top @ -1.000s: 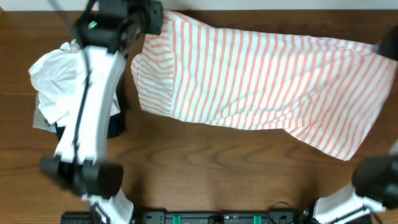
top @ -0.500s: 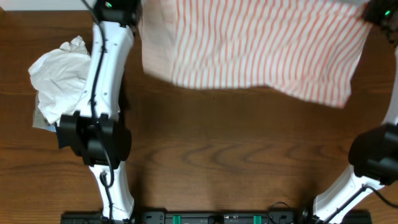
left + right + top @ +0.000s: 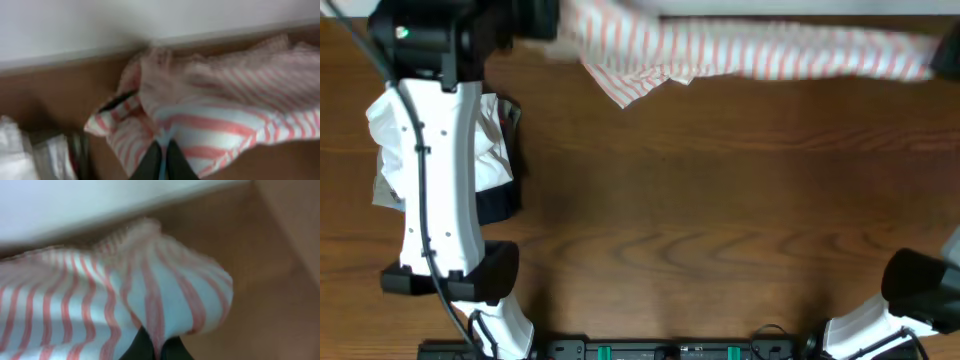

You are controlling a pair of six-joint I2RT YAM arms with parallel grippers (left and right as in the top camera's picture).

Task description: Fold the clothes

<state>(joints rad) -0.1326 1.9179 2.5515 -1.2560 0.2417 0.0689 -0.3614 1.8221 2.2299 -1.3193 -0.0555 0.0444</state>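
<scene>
Overhead, we see the striped shirt pulled into a narrow band along the far edge of the table, its long axis running left to right between our two arms. The left claw pinches one end and the right claw the other, so the cloth lies inward from each. Neither arm is nearer its middle, and we judge both ends must come toward us evenly.

striped shirt: soft thin cloth, matt, rumpling into folds at 12 o'clock
table: brown wood grain, smooth, giving off a faint satin sheen
left arm shell: white hard plastic, smooth, reflecting slightly
white garment: matt cloth, creasing heavily at 9 o'clock
</scene>
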